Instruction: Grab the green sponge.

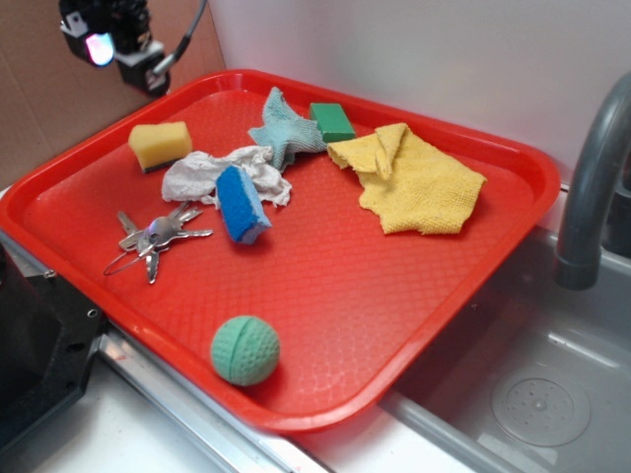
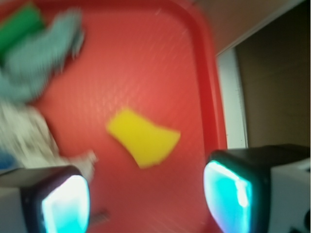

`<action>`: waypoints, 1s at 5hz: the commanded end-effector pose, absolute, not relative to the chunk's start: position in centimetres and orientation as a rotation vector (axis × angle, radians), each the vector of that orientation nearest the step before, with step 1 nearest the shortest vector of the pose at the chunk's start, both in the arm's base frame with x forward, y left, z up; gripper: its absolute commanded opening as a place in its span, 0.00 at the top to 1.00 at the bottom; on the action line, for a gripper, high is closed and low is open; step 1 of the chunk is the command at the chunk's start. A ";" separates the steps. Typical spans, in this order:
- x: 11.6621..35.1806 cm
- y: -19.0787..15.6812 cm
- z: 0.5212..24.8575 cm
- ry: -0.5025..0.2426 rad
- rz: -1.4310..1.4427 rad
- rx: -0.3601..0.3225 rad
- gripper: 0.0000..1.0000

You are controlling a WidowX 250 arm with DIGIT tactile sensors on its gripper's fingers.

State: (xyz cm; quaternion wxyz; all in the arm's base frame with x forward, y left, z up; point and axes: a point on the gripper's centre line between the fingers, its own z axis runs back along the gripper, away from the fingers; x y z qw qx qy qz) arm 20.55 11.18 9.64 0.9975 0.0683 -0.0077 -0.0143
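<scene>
The green sponge (image 1: 332, 121) is a small solid-green block at the far side of the red tray (image 1: 325, 296), between a teal cloth (image 1: 283, 129) and a yellow cloth (image 1: 412, 177). In the wrist view it shows blurred at the top left (image 2: 18, 26). My gripper (image 1: 110, 41) hangs high above the tray's far left corner, well left of the green sponge. In the wrist view the gripper (image 2: 146, 204) is open and empty, its pads glowing cyan, above the yellow sponge (image 2: 144, 137).
On the tray are a yellow sponge (image 1: 161, 144), a white rag (image 1: 222, 173), a blue sponge (image 1: 242, 204), keys (image 1: 156, 236) and a pale green dimpled ball (image 1: 245, 350). A grey faucet (image 1: 592, 177) and sink (image 1: 532, 394) lie right. A cardboard wall (image 1: 39, 108) stands at left.
</scene>
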 end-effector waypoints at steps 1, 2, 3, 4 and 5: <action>23.1 11.6 4.7 -0.077 -0.514 0.073 0.00; 24.0 10.1 2.3 -0.070 -0.763 0.030 0.00; 23.9 9.0 2.4 -0.064 -0.864 0.024 1.00; 23.2 9.0 4.8 -0.073 -0.812 0.037 1.00; 22.1 8.0 9.8 -0.102 -0.660 0.106 1.00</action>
